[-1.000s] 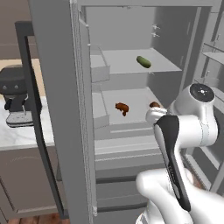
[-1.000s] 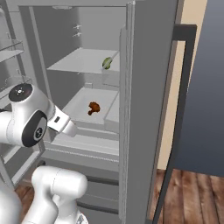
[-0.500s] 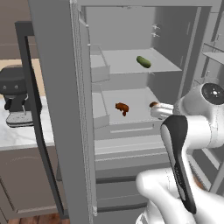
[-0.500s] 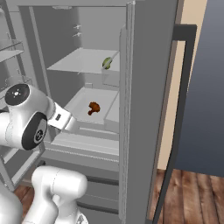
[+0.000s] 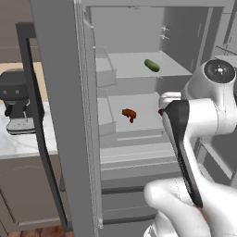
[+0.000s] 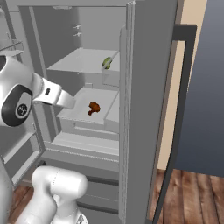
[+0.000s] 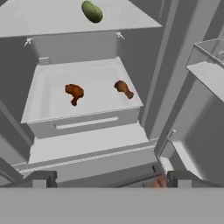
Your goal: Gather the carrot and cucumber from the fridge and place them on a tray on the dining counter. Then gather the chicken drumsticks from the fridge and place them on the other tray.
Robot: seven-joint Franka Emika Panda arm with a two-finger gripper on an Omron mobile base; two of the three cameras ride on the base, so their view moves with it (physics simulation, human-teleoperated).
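- Jaws spread wide on the gripper [image 7: 109, 179], empty, facing the open fridge.
- Cucumber [image 7: 92, 11] on the upper shelf [image 7: 52, 22]; two chicken drumsticks [image 7: 74, 93] in the drawer [image 7: 83, 120] below.
- Risk — reaching deep, the hand could clip that shelf edge.

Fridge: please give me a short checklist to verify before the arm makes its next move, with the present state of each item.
1. Fridge door open: ok.
2. gripper open, holding nothing: ok.
3. cucumber lying on the upper shelf: ok.
4. Two drumsticks, left drumstick and right drumstick, apart in the drawer: ok.
5. Carrot located: cannot tell.
6. Gripper close enough to grasp: not ok, it is outside the fridge.
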